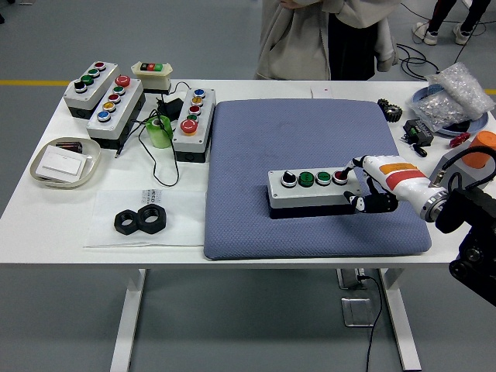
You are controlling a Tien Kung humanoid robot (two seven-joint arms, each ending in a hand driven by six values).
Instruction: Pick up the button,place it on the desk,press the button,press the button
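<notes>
Head view.

Button box (308, 188): grey, four controls in a row on top, lying flat on the blue mat (310, 147), a little in front of the mat's centre. Red button (339, 177) is the rightmost control.

Right hand (370, 184): white with black fingers, at the box's right end. One finger (348, 168) reaches onto the red button; the remaining fingers are curled beside the box's end wall. It grips nothing.

Left hand: out of sight.

Mat: covers the middle and right part of the white table (46, 217).

Other button boxes (105, 97): a cluster at the far left of the table, off the mat; one more box (192, 120) just beside the mat's left edge.

Green tape roll (160, 132): between those boxes.

Shallow tray (65, 162): left edge, holding a white card.

Two black nuts (142, 220): on a clear sheet, near left.

Bag of small parts (456, 93): far right corner.

Person (325, 39): standing at the far side; hands not shown over the table.
</notes>
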